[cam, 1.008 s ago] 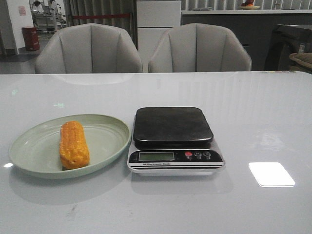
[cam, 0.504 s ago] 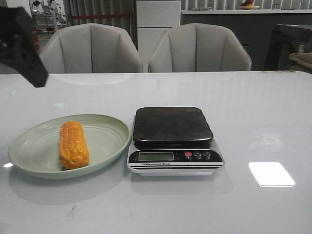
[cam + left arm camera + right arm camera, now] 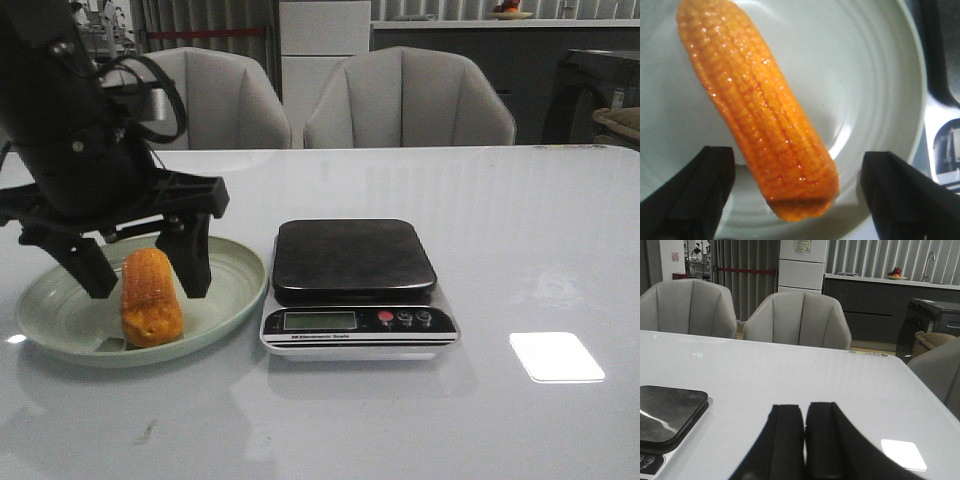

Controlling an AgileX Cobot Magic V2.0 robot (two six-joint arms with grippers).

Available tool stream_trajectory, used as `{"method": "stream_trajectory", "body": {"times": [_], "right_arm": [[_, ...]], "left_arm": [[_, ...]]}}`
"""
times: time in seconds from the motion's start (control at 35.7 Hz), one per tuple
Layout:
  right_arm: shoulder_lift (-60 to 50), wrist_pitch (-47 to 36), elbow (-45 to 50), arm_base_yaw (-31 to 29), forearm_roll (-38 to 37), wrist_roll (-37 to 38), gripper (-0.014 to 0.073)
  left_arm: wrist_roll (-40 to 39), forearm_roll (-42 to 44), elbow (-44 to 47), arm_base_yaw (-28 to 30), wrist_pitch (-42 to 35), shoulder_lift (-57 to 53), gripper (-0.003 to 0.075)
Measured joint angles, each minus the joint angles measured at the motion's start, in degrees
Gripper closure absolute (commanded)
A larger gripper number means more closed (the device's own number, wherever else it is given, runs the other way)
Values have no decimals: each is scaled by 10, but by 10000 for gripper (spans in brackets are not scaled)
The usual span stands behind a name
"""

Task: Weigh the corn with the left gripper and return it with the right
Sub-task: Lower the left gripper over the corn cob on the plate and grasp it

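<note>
Now straddled by the left tool (image 3: 140,275): stubby orange-yellow corn cob (image 3: 150,296), lying on the pale green round plate (image 3: 235,290), flanked by spread black fingers (image 3: 700,192), no contact visible. Half a second ago only entering at 10 o'clock. Grasp apparently imminent; weighing not yet begun. At 3 o'clock of plate, black-topped digital kitchen scale (image 3: 355,260), bare, on glossy white worktop (image 3: 540,250). Right tool (image 3: 804,440) part open, empty. Far end of cob visible below arm; display unreadable.
</note>
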Motion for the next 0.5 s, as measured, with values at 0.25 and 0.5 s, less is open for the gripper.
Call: {"method": "stream_trajectory", "body": {"times": [0.25, 0.5], "right_arm": [[0, 0, 0, 0, 0, 0, 411], [0, 0, 0, 0, 0, 0, 411]], "left_arm": [[-8, 3, -7, 0, -1, 48, 488], [-7, 3, -95, -5, 45, 58, 596]]}}
